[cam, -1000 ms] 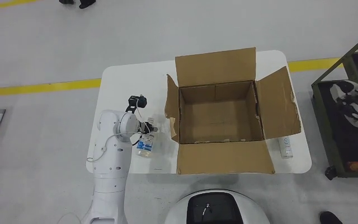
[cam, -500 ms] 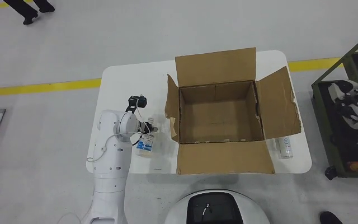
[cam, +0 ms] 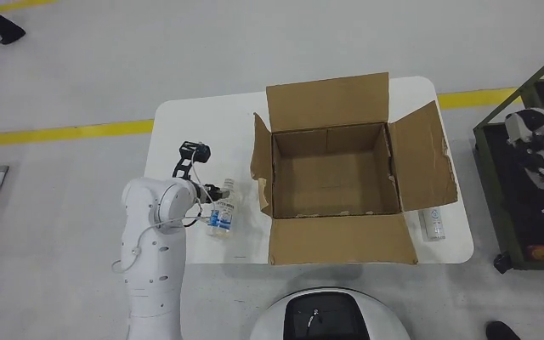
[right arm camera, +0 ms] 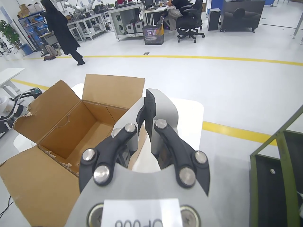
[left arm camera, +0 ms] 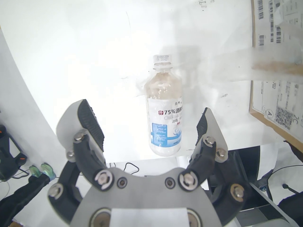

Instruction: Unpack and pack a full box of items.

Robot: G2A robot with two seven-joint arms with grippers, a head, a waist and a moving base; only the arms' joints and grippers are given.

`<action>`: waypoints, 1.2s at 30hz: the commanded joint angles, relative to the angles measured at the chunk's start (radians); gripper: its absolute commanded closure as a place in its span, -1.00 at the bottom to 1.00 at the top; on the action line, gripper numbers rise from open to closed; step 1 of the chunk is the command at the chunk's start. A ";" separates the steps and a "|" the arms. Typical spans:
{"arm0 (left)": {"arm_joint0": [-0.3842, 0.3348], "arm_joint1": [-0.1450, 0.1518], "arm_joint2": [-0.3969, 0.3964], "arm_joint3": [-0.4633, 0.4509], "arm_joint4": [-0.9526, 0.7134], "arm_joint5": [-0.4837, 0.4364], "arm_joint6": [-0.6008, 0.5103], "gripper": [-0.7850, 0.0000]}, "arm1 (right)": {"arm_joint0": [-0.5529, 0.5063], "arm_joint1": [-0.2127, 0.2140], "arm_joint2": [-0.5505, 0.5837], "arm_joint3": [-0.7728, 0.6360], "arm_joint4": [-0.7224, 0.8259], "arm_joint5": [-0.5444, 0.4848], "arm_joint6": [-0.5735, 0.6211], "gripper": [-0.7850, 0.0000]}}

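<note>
A clear bottle (left arm camera: 164,119) with a white cap and a blue and white label lies on the white table (left arm camera: 94,48), cap pointing away from my left gripper (left arm camera: 145,114). That gripper is open, still short of the bottle, touching nothing. In the top view the bottle (cam: 222,214) lies just left of the open cardboard box (cam: 336,170), with the left gripper (cam: 206,212) beside it. The box looks empty inside. My right gripper (right arm camera: 148,109) is shut on nothing and held off the table's right end, pointing out across the room.
A small white flat item (cam: 434,225) lies on the table right of the box, by its right flap. A green cart (cam: 510,195) stands past the table's right end. The box flaps spread out on all sides. Bare table (cam: 195,127) lies behind the bottle.
My left arm has risen a little and shifted slightly to the left. The bottle stays at about the same spot on the table.
</note>
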 commanded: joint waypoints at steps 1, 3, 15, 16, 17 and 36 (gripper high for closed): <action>0.019 0.006 -0.020 -0.038 -0.035 -0.013 -0.037 -1.00 | 0.002 0.001 -0.007 0.002 -0.007 0.003 0.001 1.00; 0.039 0.015 -0.023 -0.066 -0.061 -0.003 -0.048 -1.00 | 0.005 0.002 -0.014 0.006 -0.017 0.002 0.006 1.00; 0.062 0.065 0.060 -0.001 -0.088 0.008 -0.056 -1.00 | 0.023 0.006 -0.045 0.003 -0.040 0.015 0.020 1.00; 0.059 0.067 0.068 0.012 -0.084 0.011 -0.056 -1.00 | 0.024 0.007 -0.045 0.004 -0.040 0.015 0.021 1.00; 0.054 0.068 0.074 0.023 -0.085 0.014 -0.056 -1.00 | 0.025 0.007 -0.046 0.004 -0.040 0.015 0.021 1.00; -0.010 0.078 0.184 0.207 -0.081 0.019 -0.027 -0.67 | 0.034 0.013 -0.068 0.035 -0.059 0.012 0.020 1.00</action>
